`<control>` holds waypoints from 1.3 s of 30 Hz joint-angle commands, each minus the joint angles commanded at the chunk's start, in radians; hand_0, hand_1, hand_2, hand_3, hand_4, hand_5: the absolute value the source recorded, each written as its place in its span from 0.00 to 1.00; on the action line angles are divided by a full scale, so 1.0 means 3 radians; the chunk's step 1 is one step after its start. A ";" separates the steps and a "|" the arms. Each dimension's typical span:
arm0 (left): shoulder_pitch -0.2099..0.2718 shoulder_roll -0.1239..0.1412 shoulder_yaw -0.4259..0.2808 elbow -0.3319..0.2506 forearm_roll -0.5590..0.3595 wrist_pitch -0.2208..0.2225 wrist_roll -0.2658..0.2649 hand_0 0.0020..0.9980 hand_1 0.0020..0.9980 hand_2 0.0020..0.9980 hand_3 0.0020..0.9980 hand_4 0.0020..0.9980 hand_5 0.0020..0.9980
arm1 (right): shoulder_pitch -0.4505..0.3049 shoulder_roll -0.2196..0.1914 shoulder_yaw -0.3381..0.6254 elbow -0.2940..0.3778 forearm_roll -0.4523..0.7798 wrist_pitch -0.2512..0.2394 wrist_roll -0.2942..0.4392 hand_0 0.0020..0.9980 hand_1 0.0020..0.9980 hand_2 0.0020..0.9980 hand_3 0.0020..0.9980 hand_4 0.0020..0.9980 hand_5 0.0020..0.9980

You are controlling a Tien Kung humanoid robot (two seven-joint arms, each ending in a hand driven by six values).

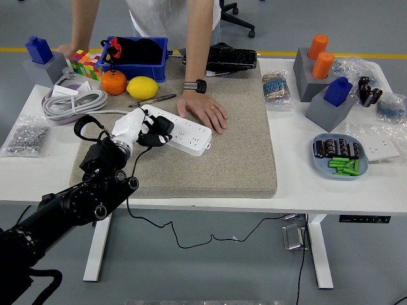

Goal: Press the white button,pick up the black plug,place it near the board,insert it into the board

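— Where is the black plug [160, 131] right now?

— Left of centre in the frame, pinched in the fingers of the robot's left hand [135, 129], right over the left end of the white power strip [180, 129]. Its cable [130, 190] trails down off the desk's [299, 171] near edge.

— Is it seated in a socket?

— Hard to say; the fingers cover the contact point, so it may be touching the strip's face or just above it.

— Which way does the strip run?

— Its long axis slants from upper left to lower right across the beige mat [216, 152]. The plug sits at the upper-left end, so the hand comes at it from the left, and any push should go down into the strip's face.

— Anything steadying the strip?

— A person's hand [205, 109] lies flat on the mat, touching the strip's far right part. An orange [114, 82] and a lemon [143, 87] sit beyond, toward the upper left.

— And the right arm?

— Not visible; the left one is the only candidate.
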 joint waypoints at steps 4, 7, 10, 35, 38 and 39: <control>0.0004 0.0001 0.0003 -0.0004 -0.0008 -0.0023 0.0036 0.23 0.23 0.25 0.53 0.40 0.00 | -0.0002 0.0000 0.0002 -0.0001 -0.0001 0.0000 0.0000 0.67 0.61 0.57 0.58 0.63 0.35; 0.0007 -0.0002 0.0007 -0.0007 -0.0020 -0.0040 0.0045 0.23 0.23 0.25 0.54 0.41 0.00 | -0.0002 0.0000 0.0001 0.0000 -0.0002 -0.0001 -0.0001 0.67 0.61 0.57 0.58 0.63 0.34; 0.0004 -0.0004 0.0010 -0.0005 -0.0025 -0.0065 0.0063 0.23 0.23 0.25 0.54 0.41 0.00 | 0.0001 0.0000 -0.0004 0.0002 -0.0001 -0.0001 -0.0001 0.67 0.61 0.57 0.58 0.63 0.34; -0.0102 -0.0018 0.0067 0.0016 -0.0024 -0.0210 0.0148 0.23 0.30 0.31 0.60 0.69 0.00 | 0.0007 -0.0003 -0.0014 0.0004 -0.0002 -0.0004 -0.0001 0.67 0.61 0.57 0.58 0.63 0.34; -0.0118 -0.0020 0.0070 0.0016 -0.0025 -0.0238 0.0173 0.22 0.33 0.33 0.59 0.68 0.00 | 0.0010 -0.0002 -0.0011 0.0004 -0.0003 -0.0004 -0.0001 0.67 0.61 0.57 0.58 0.63 0.34; -0.0122 -0.0021 0.0071 0.0016 -0.0024 -0.0245 0.0180 0.22 0.33 0.33 0.59 0.68 0.00 | 0.0010 -0.0003 -0.0011 0.0005 -0.0002 -0.0004 -0.0001 0.67 0.61 0.57 0.58 0.63 0.34</control>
